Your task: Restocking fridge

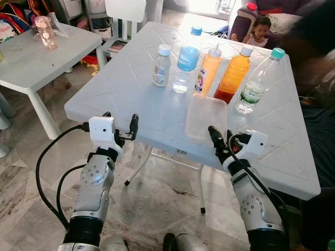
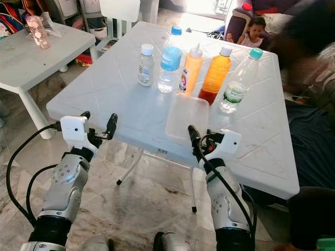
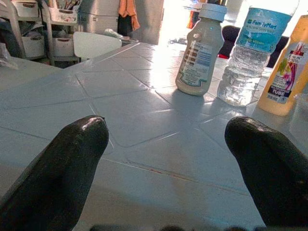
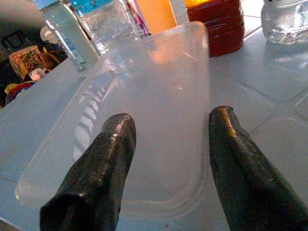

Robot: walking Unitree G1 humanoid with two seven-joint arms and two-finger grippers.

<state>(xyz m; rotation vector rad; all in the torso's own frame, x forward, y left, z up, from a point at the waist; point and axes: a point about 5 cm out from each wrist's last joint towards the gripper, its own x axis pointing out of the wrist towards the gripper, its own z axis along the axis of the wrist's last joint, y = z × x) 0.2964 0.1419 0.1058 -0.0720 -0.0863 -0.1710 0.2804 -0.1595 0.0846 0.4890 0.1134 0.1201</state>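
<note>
Five bottles stand in a row across the white table (image 1: 131, 99): a small white-capped bottle (image 1: 162, 65), a blue-capped water bottle (image 1: 187, 61), an orange squeeze bottle (image 1: 208, 70), an orange juice bottle (image 1: 233, 76) and a clear teal-capped bottle (image 1: 257, 82). In front of them lies an empty clear plastic container (image 1: 206, 119). My right gripper (image 1: 221, 137) is open at the container's near edge, its fingers (image 4: 110, 159) level with the rim. My left gripper (image 1: 121, 119) is open and empty at the table's near left edge, facing the small bottle (image 3: 199, 50).
A second white table (image 1: 31, 63) with a pink jar (image 1: 44, 31) stands to the left, and a white chair (image 1: 125, 10) behind. A small person (image 1: 257, 31) sits at the back right. A blurred person (image 1: 314, 52) is close at the right edge.
</note>
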